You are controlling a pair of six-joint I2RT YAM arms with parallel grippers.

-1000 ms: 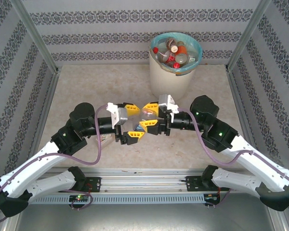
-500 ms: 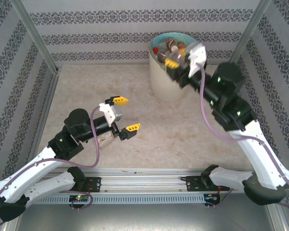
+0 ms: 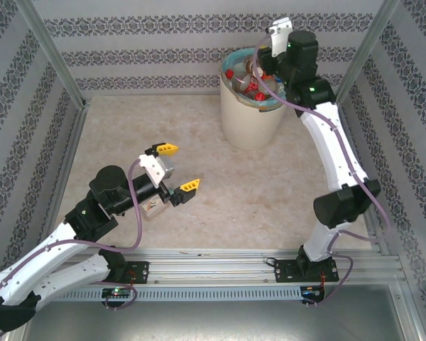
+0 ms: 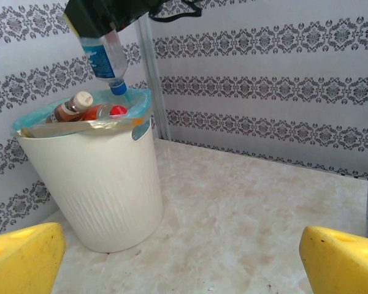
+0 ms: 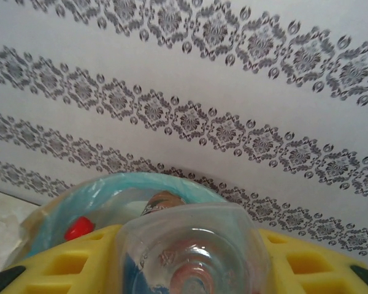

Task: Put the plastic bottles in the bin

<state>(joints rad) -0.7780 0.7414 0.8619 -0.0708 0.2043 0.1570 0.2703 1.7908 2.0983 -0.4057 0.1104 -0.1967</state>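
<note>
Where the arms' bases sat nearest, the left pincer (image 3: 177,168) hung over the marbled surface (image 3: 220,177) with its yellow fingertips (image 4: 24,257) spread wide and nothing between them. Farther back, the cream-white bin (image 3: 250,117) stood on the surface close to the patterned wall (image 3: 163,42), its blue-green bag (image 4: 138,101) folded over the rim. Several bottles (image 4: 80,105) lay heaped inside, red and white caps showing. Above the bin's opening, the right pincer (image 5: 193,263) clamped a clear bottle with a blue label (image 4: 103,56), held cap downward, its blue cap just over the heap.
</note>
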